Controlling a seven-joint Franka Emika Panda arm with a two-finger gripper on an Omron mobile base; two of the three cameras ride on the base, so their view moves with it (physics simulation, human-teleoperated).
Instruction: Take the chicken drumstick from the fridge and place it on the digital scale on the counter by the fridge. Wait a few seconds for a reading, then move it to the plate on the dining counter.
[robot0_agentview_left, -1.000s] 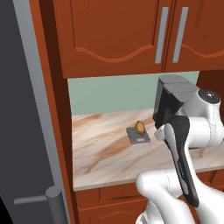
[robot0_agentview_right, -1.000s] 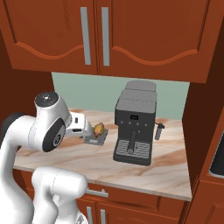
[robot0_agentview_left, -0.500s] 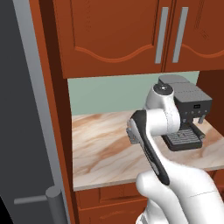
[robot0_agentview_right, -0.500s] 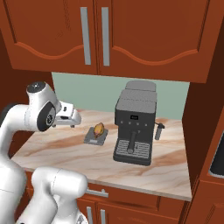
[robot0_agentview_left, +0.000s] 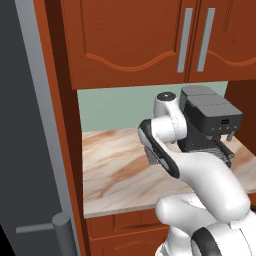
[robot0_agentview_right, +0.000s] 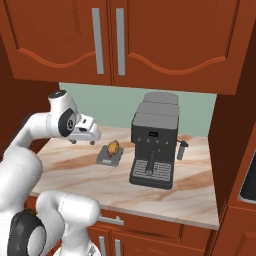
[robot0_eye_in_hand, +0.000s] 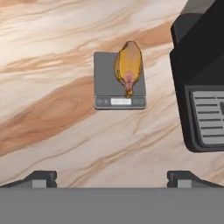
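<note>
Arm drawn back leftward, gripper (robot0_agentview_right: 84, 141) released above marbled counter (robot0_agentview_right: 165, 195), chicken drumstick (robot0_eye_in_hand: 128, 66) on digital scale (robot0_eye_in_hand: 107, 83), coffee machine (robot0_agentview_right: 154, 140) beside

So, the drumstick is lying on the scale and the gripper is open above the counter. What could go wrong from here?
1. The chicken drumstick lies toward one side of the digital scale, partly over its edge, so a careless grasp might roll it onto the counter.
2. The coffee machine stands close beside the scale, so the gripper could bump it when descending.
3. A low grasp might catch and drag the flat scale.
</note>
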